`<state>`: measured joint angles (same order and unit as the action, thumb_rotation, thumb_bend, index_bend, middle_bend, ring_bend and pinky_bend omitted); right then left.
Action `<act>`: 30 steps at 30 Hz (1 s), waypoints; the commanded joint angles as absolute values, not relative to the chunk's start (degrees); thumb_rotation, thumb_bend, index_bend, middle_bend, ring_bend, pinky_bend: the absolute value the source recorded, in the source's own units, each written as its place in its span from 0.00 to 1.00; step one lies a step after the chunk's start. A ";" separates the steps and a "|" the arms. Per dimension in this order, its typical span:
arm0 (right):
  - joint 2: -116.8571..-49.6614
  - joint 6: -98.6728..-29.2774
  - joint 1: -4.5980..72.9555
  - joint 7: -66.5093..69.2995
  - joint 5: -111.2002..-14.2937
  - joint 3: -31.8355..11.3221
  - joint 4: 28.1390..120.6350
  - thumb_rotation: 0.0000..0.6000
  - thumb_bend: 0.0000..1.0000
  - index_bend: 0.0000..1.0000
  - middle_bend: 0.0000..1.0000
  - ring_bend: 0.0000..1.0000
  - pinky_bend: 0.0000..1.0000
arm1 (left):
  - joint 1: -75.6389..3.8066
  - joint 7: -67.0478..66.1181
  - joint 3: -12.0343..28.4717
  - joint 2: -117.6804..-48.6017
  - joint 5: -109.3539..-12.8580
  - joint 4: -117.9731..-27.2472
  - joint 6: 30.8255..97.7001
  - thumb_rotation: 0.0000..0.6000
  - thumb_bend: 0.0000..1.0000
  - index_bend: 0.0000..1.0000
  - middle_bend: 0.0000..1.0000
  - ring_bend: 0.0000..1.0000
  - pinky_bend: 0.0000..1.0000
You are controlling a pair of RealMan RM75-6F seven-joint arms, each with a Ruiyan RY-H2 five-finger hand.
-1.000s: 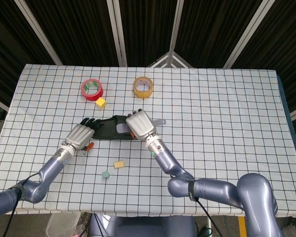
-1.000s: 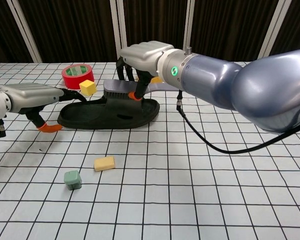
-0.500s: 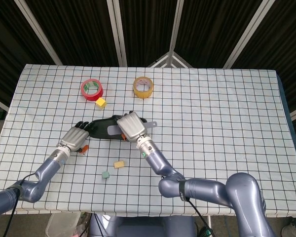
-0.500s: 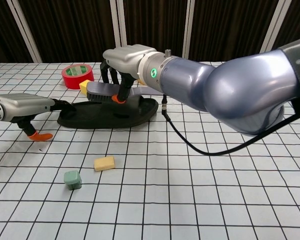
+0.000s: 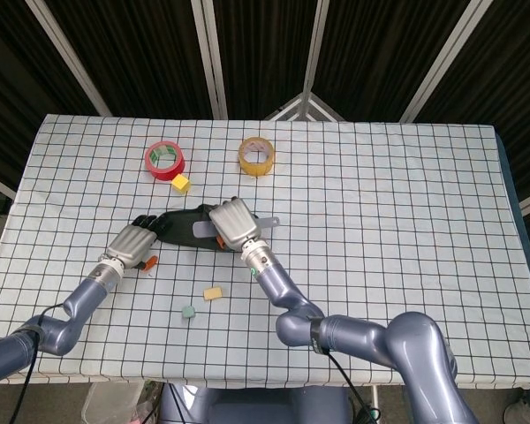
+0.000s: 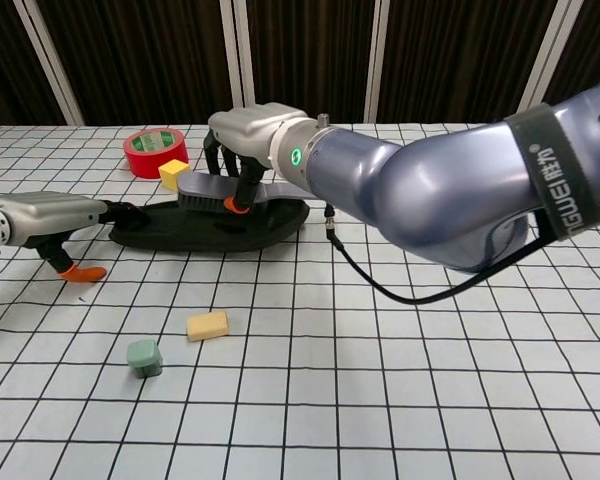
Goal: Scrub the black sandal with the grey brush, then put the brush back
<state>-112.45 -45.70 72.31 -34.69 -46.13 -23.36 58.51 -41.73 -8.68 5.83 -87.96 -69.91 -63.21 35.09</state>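
Note:
The black sandal [image 5: 178, 229] [image 6: 158, 225] lies flat on the checked table, left of centre. My right hand [image 5: 233, 223] [image 6: 252, 127] grips the grey brush [image 5: 203, 230] [image 6: 204, 187], whose bristles press on the sandal's upper middle; its handle [image 5: 267, 222] [image 6: 280, 190] sticks out to the right. My left hand [image 5: 129, 242] [image 6: 45, 215] rests at the sandal's left end, fingertips [image 6: 130, 212] touching its rim, holding nothing between them.
A red tape roll [image 5: 165, 160] [image 6: 155, 152] and a yellow block [image 5: 182, 183] [image 6: 174, 174] sit behind the sandal. A yellow tape roll [image 5: 256, 155] lies further back. In front lie a tan block [image 5: 213, 293] [image 6: 208, 326] and a green block [image 5: 189, 313] [image 6: 145, 358].
My right hand carried the brush leftward along the sandal, then held near the middle. The sandal and my left hand shifted slightly to the left.

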 commanded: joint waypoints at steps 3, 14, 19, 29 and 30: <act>-113.89 -45.58 73.14 -32.80 -47.29 -23.54 55.97 1.00 0.50 0.77 0.64 0.49 0.40 | -42.28 -7.38 5.47 -88.62 -70.72 -62.13 34.82 0.95 0.57 0.00 0.00 0.00 0.02; -113.66 -44.69 71.23 -32.47 -46.87 -21.54 51.74 1.00 0.50 0.78 0.65 0.49 0.40 | -42.49 -7.43 4.59 -88.97 -70.45 -61.87 35.02 0.95 0.57 0.00 0.01 0.00 0.02; -112.94 -44.74 70.39 -33.35 -46.40 -20.91 51.29 1.00 0.50 0.78 0.65 0.49 0.40 | -42.52 -8.17 4.37 -88.87 -70.03 -62.63 35.41 0.95 0.57 0.00 0.01 0.00 0.02; -111.70 -45.67 70.07 -35.41 -45.64 -20.83 55.79 1.00 0.50 0.78 0.65 0.49 0.40 | -42.71 -10.10 4.13 -88.69 -68.89 -64.31 36.27 0.95 0.57 0.00 0.01 0.00 0.02; -111.68 -45.86 70.20 -35.75 -45.55 -20.86 56.65 1.00 0.50 0.78 0.65 0.49 0.40 | -42.76 -10.31 4.12 -88.70 -68.72 -64.48 36.31 0.95 0.57 0.00 0.01 0.00 0.02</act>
<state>-111.83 -45.50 70.06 -35.29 -45.64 -20.78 55.68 -42.72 -10.23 4.13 -88.69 -68.80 -64.40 36.27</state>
